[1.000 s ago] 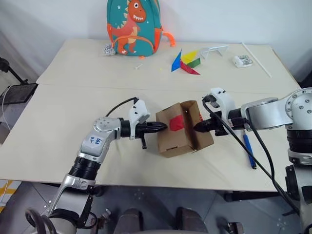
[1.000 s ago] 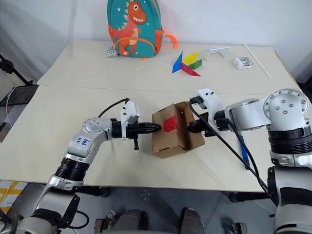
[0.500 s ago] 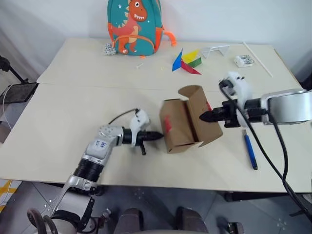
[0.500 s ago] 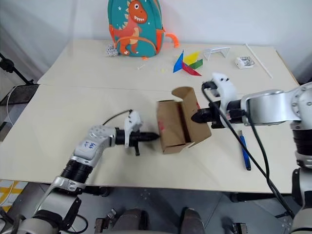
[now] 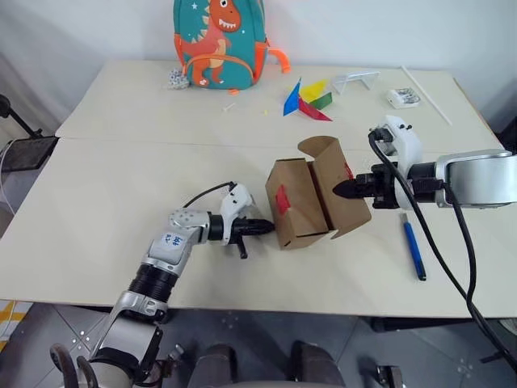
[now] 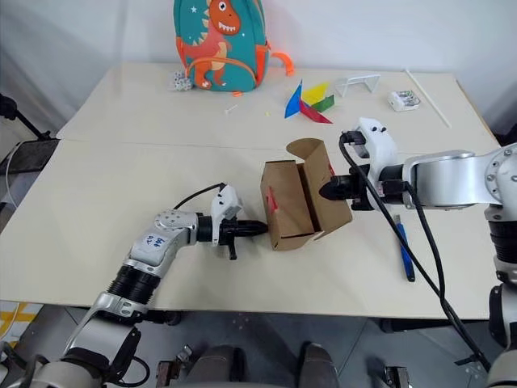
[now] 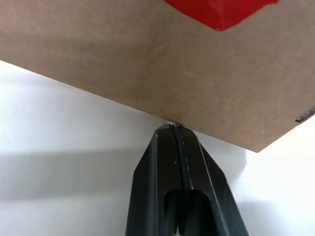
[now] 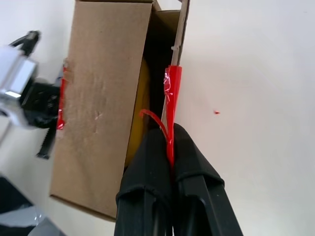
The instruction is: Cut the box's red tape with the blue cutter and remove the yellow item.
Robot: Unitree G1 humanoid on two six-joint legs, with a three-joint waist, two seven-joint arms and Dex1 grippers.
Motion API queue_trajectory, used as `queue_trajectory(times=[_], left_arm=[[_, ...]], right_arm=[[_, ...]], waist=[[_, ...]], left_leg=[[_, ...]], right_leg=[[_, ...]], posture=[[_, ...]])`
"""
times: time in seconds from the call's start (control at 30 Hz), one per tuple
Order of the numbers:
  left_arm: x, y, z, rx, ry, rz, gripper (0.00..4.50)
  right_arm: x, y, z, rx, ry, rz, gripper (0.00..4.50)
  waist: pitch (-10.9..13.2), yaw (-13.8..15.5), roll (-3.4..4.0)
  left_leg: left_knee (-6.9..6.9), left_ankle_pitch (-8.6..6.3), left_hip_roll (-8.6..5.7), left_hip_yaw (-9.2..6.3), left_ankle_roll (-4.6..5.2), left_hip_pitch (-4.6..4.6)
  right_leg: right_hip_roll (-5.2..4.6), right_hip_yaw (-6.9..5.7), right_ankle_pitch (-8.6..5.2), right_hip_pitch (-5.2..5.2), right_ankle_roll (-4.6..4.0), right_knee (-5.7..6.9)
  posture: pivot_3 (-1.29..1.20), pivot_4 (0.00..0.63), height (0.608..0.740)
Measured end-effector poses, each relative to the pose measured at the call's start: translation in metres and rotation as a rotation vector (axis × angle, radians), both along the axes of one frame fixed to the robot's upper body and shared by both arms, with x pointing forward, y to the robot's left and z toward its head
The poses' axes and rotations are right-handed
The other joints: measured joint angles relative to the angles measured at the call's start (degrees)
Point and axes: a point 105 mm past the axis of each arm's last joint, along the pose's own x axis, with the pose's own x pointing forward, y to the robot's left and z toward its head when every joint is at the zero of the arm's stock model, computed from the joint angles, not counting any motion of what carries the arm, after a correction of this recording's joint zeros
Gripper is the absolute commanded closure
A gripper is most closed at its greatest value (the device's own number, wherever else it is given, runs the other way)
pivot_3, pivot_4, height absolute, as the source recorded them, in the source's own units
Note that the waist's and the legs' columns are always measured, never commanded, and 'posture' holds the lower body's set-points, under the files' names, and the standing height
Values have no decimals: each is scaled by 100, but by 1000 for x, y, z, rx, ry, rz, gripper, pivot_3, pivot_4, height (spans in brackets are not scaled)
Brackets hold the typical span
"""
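Bright, even light falls from overhead across my table (image 5: 105, 202), and nothing glares. My arms and the box (image 5: 311, 202) throw only soft, short shadows. From my head everything reads sharp, edges bending slightly outward. Close to my left claw (image 7: 173, 129) the cardboard is soft and out of focus, a grey shadow lying under it.
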Motion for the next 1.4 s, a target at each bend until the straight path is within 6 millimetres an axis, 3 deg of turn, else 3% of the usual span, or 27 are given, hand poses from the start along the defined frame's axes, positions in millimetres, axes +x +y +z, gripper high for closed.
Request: queue_trajectory(times=[0.17,0.4,0.5,0.6,0.7,1.1,1.4], left_arm=[[-13,5,6,-33,50,-51,4500],[-28,38,16,23,136,-96,4500],[-27,46,29,-28,132,-82,4500],[-19,34,42,-92,77,-55,4500],[-15,26,36,-75,70,-37,4500],[-4,26,22,-59,67,47,4500],[1,21,27,-116,21,82,4500]], right_arm=[[5,-6,-12,-35,36,-54,4478],[5,-3,-22,-80,69,-53,4478],[6,-1,-21,-94,65,-51,4478],[7,2,-16,-105,46,-44,4478],[8,5,-17,-108,47,-38,4478],[9,6,-20,-91,46,-56,4478],[7,20,-14,-48,-12,-37,4478]], waist=[[0,-37,0],[1,-27,1],[1,-1,1],[1,7,0],[2,-11,0],[2,-15,-1],[1,-28,-1]], left_leg=[[-2,1,2,5,-2,-2],[-2,3,3,7,-5,-7],[0,3,3,6,-5,-9],[12,3,2,5,-5,-13],[10,3,2,6,-5,-12],[10,3,3,8,-5,-12],[34,3,6,8,-5,-6]], right_leg=[[1,1,0,-11,-1,7],[0,1,1,-18,-2,8],[0,1,1,-17,-2,8],[-2,1,1,-13,-1,9],[-1,0,2,-16,-1,11],[-1,0,2,-20,-1,18],[0,2,5,-12,-6,35]], posture=[[0,150,740],[0,150,740],[0,150,740],[0,150,740],[0,150,740],[0,150,740],[0,150,740]])
